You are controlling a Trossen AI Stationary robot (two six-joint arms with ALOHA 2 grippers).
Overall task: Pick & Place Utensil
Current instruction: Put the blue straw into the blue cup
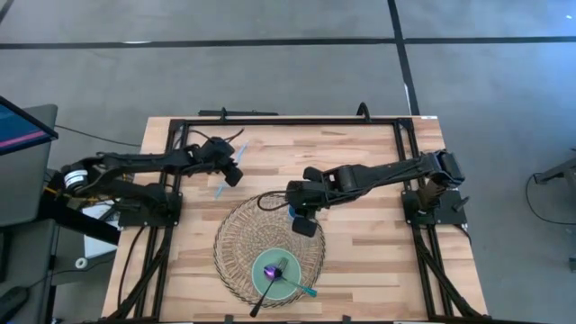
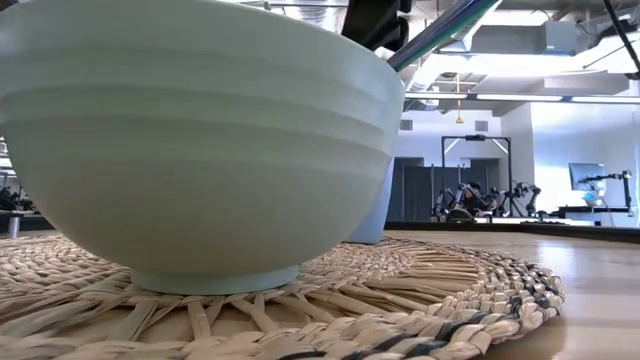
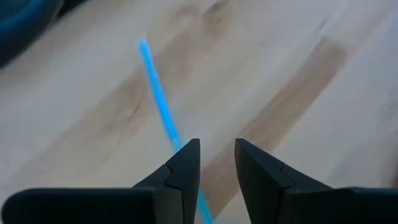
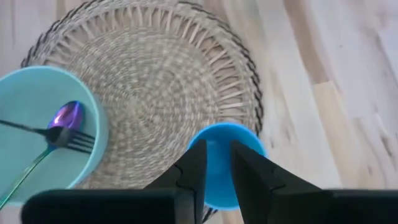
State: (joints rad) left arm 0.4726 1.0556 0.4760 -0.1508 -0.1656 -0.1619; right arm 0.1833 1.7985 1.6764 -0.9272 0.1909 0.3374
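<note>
The left gripper [image 3: 216,163] hovers above the thin blue plastic utensil handle [image 3: 155,93] that lies on the light wooden slatted table [image 1: 378,261], just beyond the far left edge of the round woven straw placemat [image 1: 241,236]. Its fingers [image 3: 184,163] stand narrowly parted and hold nothing; the handle runs under the gap between them. In the high view this left gripper [image 1: 230,171] sits just beside the blue utensil [image 1: 219,186], at the far left of the mat.

Step in hand, as judged: grasp the blue utensil. Procedure for a clean pick:
- Widen the fingers before descent, since the present gap looks tight for a safe straddle.
- Align the gap across the handle, not along it.
- Lower until the tips nearly touch the wood, then close.
- The handle is thin and lies flat; expect it to slide or pivot if only one finger meets it first.

The right gripper [image 4: 214,163] hangs over the small round blue cup [image 4: 219,163] at the far edge of the mat, fingers slightly parted, gripping nothing visible.

The pale green ceramic bowl [image 1: 281,272] rests on the near part of the mat and already contains a purple-headed spoon [image 4: 67,116] and a dark fork [image 4: 78,143]. The right arm and the cup lie to the right of the line between the left gripper and the bowl, so a direct carry path looks clear.
</note>
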